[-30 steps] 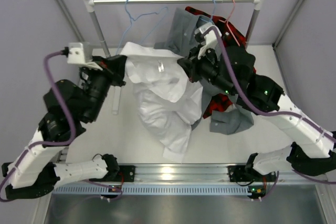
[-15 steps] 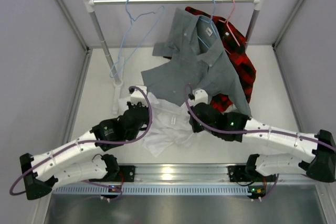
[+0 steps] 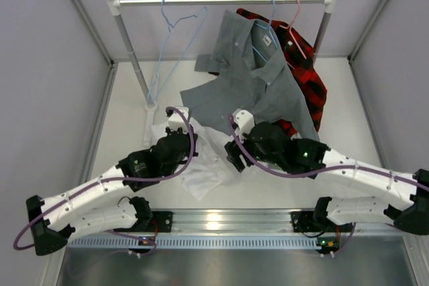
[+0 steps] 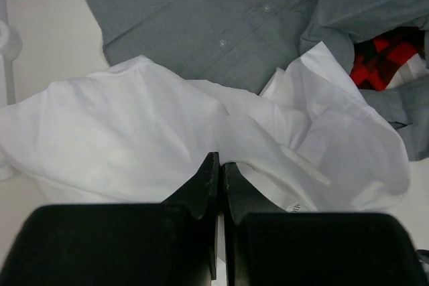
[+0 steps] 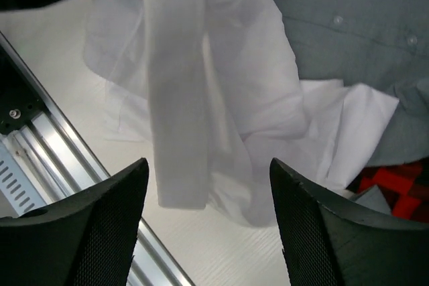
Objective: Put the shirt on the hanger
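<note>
The white shirt [image 3: 204, 175] lies crumpled on the table between my two grippers, partly over the hem of a grey shirt. My left gripper [image 3: 179, 140] is shut, its tips pinching a fold of the shirt [image 4: 134, 125]. My right gripper [image 3: 234, 157] stands open just above the shirt's right side. In the right wrist view a flat strip of the shirt [image 5: 177, 98] hangs free before the open gripper [image 5: 209, 164], touching neither finger. The light-blue hanger [image 3: 163, 15] hangs bare on the rail, at the back left.
A grey shirt [image 3: 251, 85] on a blue hanger and a red-and-black plaid shirt [image 3: 305, 72] on a pink hanger hang from the rail [image 3: 221, 0], draping onto the table. The rack's left post [image 3: 131, 51] stands behind my left arm. An aluminium mounting rail [image 3: 221, 222] runs along the near edge.
Both arms came down from beside the rail, bringing the white shirt onto the table. The right gripper then opened and let go of the shirt; the left stays shut on it.
</note>
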